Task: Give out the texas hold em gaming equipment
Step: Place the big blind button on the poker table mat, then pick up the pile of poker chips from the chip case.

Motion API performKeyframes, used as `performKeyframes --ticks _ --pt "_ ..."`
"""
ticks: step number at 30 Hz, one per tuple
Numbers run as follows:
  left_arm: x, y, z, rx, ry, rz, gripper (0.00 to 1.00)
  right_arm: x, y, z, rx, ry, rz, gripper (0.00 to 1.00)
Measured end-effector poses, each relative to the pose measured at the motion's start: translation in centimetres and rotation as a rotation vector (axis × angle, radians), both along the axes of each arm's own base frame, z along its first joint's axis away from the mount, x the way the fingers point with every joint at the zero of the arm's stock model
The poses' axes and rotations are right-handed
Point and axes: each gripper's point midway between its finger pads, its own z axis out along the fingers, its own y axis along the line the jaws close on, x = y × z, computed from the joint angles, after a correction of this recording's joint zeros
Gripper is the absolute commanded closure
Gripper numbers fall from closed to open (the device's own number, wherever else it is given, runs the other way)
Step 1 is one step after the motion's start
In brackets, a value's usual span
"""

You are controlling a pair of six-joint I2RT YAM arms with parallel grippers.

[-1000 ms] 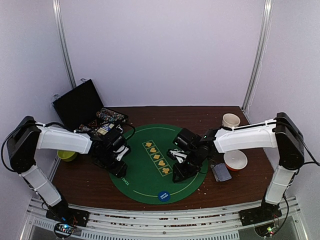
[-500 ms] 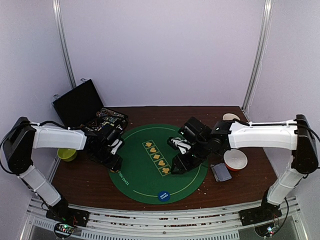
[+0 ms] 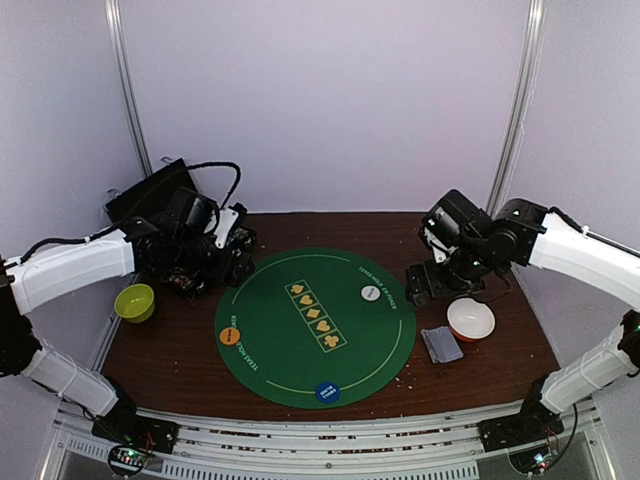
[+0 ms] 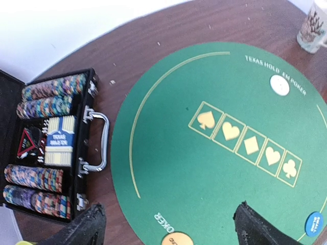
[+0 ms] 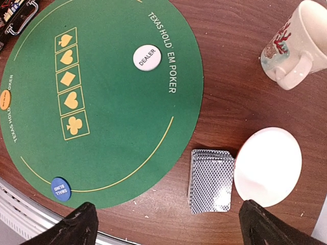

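Both spread wide: right claw (image 5: 168, 224) near the cards (image 5: 211, 181); left claw (image 4: 168, 224) beside the chips (image 4: 51, 97).

Pale lilac walls (image 3: 330, 100) enclose a brown table (image 3: 170, 360).

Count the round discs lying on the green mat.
3: a white disc toward the far right of the mat, an orange disc at its left edge, a blue disc at its near edge.

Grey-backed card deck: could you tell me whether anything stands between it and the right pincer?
Nothing visible does. The grey-backed card deck lies uncovered, in clear sight of the open right pincer; only the red-and-white round bowl crowds one edge.
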Motion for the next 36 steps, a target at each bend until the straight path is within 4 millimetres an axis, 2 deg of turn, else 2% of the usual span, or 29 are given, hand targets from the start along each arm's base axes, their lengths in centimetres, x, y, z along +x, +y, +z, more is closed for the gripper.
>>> performKeyframes --ticks 2,6,8,9,11,13,15,17,21,24,27,28,33,36 --pt "1.0 0.9 1.3 -0.020 -0.013 0.018 0.03 0.5 0.0 0.6 -0.016 -0.008 -0.011 0.00" --pt "5.0 5.1 5.5 -0.062 -0.077 0.138 0.02 2.3 1.0 3.5 0.001 -0.090 -0.005 0.00" --pt "6.9 7.4 6.6 -0.069 -0.088 0.199 0.02 3.0 1.5 4.6 0.003 -0.128 0.021 0.00" --pt "7.8 8.8 6.5 -0.065 -0.081 0.231 0.03 3.3 1.7 4.8 -0.001 -0.140 0.037 0.00" --pt "9.0 11.5 4.8 -0.040 -0.036 0.290 0.06 3.9 2.1 4.4 -0.025 -0.147 0.074 0.00" --pt "9.6 14.3 1.8 0.026 0.040 0.355 0.15 4.4 2.2 3.6 -0.062 -0.142 0.109 0.00" --pt "10.0 16.4 -1.5 0.123 0.123 0.411 0.19 4.9 2.1 2.8 -0.096 -0.135 0.138 0.00" --pt "10.1 16.9 -4.6 0.194 0.209 0.396 0.18 5.5 1.6 2.0 -0.114 -0.125 0.153 0.00" --pt "9.3 16.0 -8.0 0.250 0.310 0.292 0.15 6.3 0.1 0.8 -0.128 -0.100 0.151 0.00" --pt "9.5 15.5 -8.6 0.281 0.323 0.225 0.17 6.7 -0.7 -0.2 -0.123 -0.075 0.153 0.00" --pt "10.6 15.4 -9.1 0.305 0.320 0.207 0.33 7.1 -1.0 -0.4 -0.111 -0.070 0.155 0.00" --pt "11.0 15.4 -9.4 0.320 0.323 0.203 0.35 7.2 -1.0 -0.5 -0.103 -0.068 0.156 0.00" --pt "11.9 15.5 -11.7 0.347 0.360 0.192 0.36 7.7 -0.6 -1.6 -0.090 -0.039 0.164 0.00" --pt "11.8 15.8 -12.2 0.367 0.370 0.197 0.36 7.7 -0.4 -2.2 -0.087 -0.017 0.169 0.00"
